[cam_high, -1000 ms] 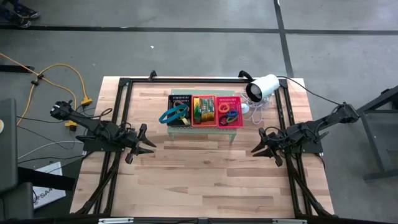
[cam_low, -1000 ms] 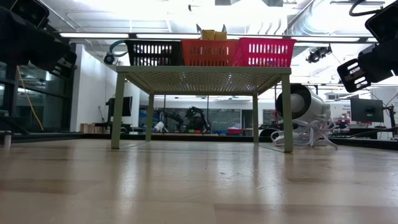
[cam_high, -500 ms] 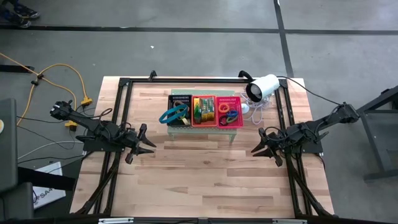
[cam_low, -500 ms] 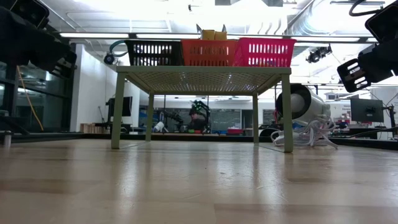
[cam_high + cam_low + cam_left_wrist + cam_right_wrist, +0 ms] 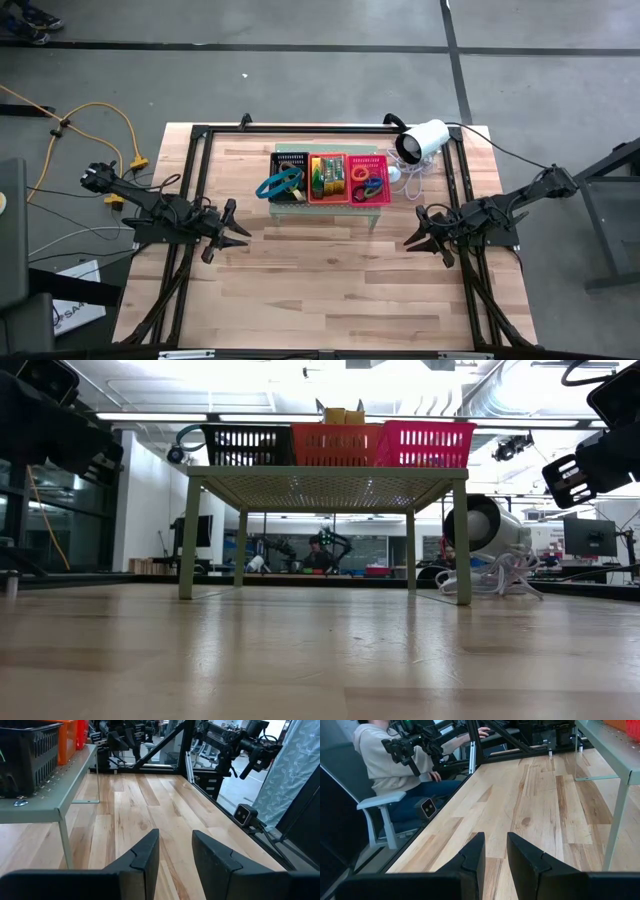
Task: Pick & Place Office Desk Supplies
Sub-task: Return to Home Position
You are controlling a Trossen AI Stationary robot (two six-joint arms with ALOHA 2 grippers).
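The office desk supplies lie in three trays on a pale green perforated stand (image 5: 330, 203) at the table's far middle. A blue rubber-band loop (image 5: 279, 184) lies in the black tray (image 5: 289, 162). Green packs (image 5: 325, 176) sit in the red tray (image 5: 327, 198). Small rings (image 5: 366, 180) are in the pink tray (image 5: 372, 160). My left gripper (image 5: 236, 225) (image 5: 175, 837) hovers left of the stand, open and pointing level across the table. My right gripper (image 5: 414, 228) (image 5: 495, 837) hovers right of the stand, its fingers a little apart with nothing between them.
A white lamp (image 5: 423, 140) with a coiled cable lies at the table's far right. Black frame rails (image 5: 197, 170) run along the table's left, right and far edges. Bare wood (image 5: 330, 280) spreads in front of the stand. A person (image 5: 385, 765) sits beyond the near edge.
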